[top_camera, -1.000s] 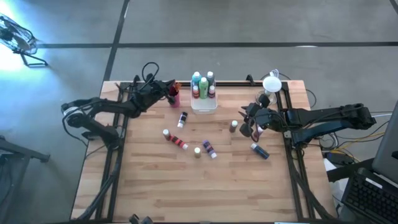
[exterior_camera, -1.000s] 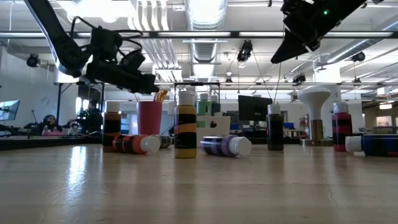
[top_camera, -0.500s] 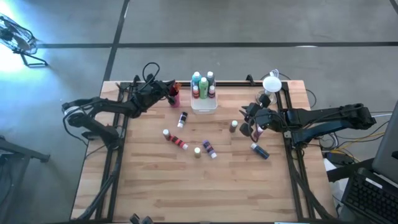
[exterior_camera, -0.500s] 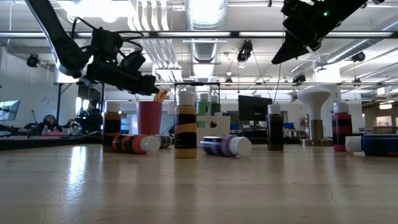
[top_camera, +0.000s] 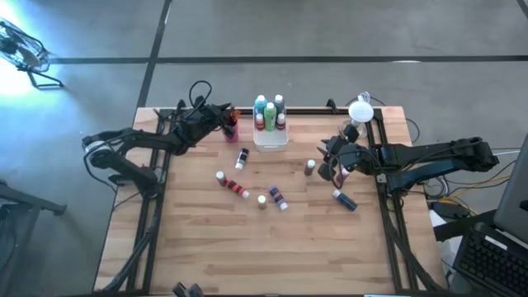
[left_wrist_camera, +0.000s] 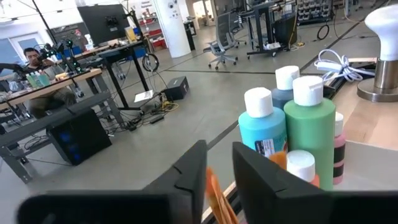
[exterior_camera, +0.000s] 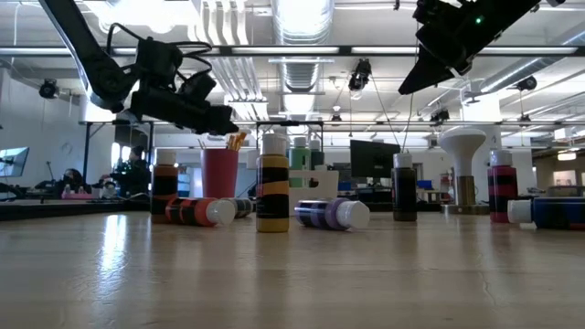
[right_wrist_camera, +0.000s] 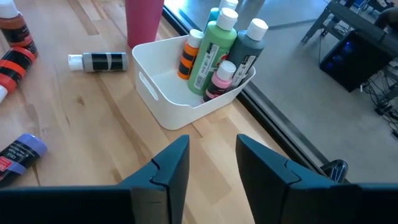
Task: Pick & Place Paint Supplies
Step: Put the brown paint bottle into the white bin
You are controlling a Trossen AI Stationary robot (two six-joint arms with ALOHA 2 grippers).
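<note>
Your left pincer [top_camera: 228,115] hangs over the magenta cup [top_camera: 232,129] at the far edge of the table [top_camera: 206,247], left of the white tray [top_camera: 271,139]. In the left wrist view its fingers stand slightly parted around an orange paintbrush [left_wrist_camera: 216,193], whose tip shows in the gap; whether they are pressing on it or have just let it go, you cannot tell. If the brush is meant for the cup, let it drop straight, then lift clear upward so you do not tip the cup or knock the bottles beside it.

Your right pincer [top_camera: 327,164] hovers above the table near the right edge, fingers partly open with nothing between them, looking toward the tray. A dark, white-capped bottle [top_camera: 310,167] stands just beside it and a blue bottle [top_camera: 344,200] lies nearer the front. Take the standing one by its body below the cap, squarely, and carry it high enough to clear the tray wall.

The tray already holds several upright bottles, among them a green bottle [right_wrist_camera: 211,50] and a teal bottle [left_wrist_camera: 263,135]. More lie loose across the middle of the table: a red bottle [top_camera: 238,190], a purple bottle [top_camera: 277,196] and a striped bottle [top_camera: 242,157]. For those on their sides, close across the barrel, since they will likely roll.

The bottle labels carry printed text, but none of it can be read.
</note>
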